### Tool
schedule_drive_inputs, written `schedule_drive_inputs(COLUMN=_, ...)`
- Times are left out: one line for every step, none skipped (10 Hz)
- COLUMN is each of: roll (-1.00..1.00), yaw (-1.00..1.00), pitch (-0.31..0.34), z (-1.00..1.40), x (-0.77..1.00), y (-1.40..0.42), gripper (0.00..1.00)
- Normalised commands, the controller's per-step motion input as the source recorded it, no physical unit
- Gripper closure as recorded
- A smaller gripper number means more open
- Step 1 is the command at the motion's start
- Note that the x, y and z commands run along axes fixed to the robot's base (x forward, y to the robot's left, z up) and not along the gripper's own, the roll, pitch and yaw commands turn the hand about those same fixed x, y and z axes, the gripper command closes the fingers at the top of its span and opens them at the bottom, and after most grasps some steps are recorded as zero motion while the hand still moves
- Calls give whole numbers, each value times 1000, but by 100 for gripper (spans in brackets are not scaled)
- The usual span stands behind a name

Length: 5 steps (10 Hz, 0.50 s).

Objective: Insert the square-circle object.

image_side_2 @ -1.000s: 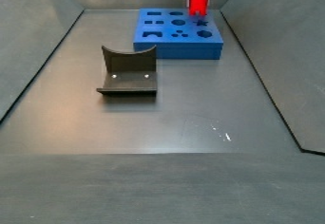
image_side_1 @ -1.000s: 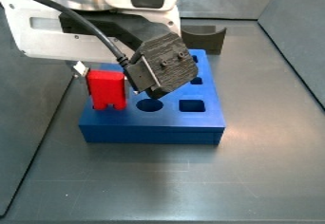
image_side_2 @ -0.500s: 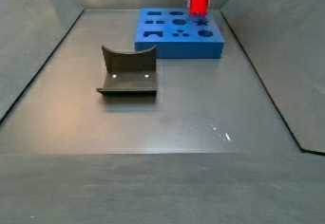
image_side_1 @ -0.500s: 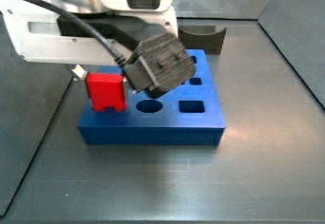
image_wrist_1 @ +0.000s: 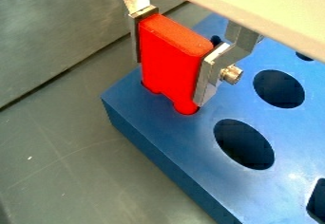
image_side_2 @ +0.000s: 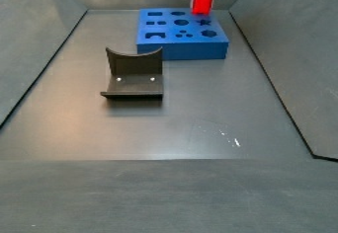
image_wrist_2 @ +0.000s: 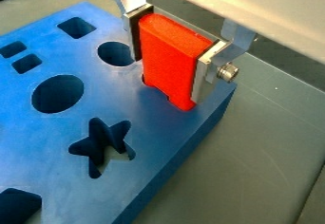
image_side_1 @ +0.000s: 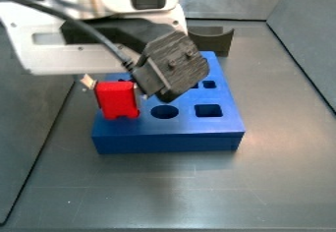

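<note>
My gripper (image_wrist_1: 173, 55) is shut on the square-circle object (image_wrist_1: 168, 61), a bright red blocky piece held upright between the silver fingers (image_wrist_1: 214, 73). Its lower end rests at a hole at a corner of the blue block (image_wrist_1: 191, 161), and the notch between the prongs still shows. In a wrist view the red piece (image_wrist_2: 168, 59) stands at the block's edge (image_wrist_2: 152, 171), next to a star hole. In both side views the red piece (image_side_1: 117, 99) (image_side_2: 203, 2) sits at one end of the blue block (image_side_1: 178, 136) (image_side_2: 185, 38) under the gripper (image_side_1: 118, 87).
A dark grey block with a curved notch (image_side_2: 132, 76) lies on the grey floor, apart from the blue block; it also shows behind the arm (image_side_1: 213, 37). The blue block has several open holes (image_wrist_2: 55, 92). Dark walls enclose the floor.
The red piece is still at the blue block's corner hole. The blue block has shifted slightly on the floor in both side views.
</note>
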Motion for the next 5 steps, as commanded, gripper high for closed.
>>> schedule_drive_inputs(roll=500, yaw=120, pitch=0, z=-289, x=0, y=-280, gripper=100)
schedule_drive_inputs(roll=500, yaw=131, pitch=0, z=-220, x=0, y=-237, gripper=100)
schedule_drive_inputs(roll=144, yaw=80, pitch=0, z=-271, x=34, y=-140, gripper=100)
schedule_drive_inputs(roll=0, yaw=0, pitch=-36, z=-14, x=0, y=0, gripper=100)
schedule_drive_inputs(roll=0, yaw=0, pitch=0, z=0, x=0, y=0, gripper=100)
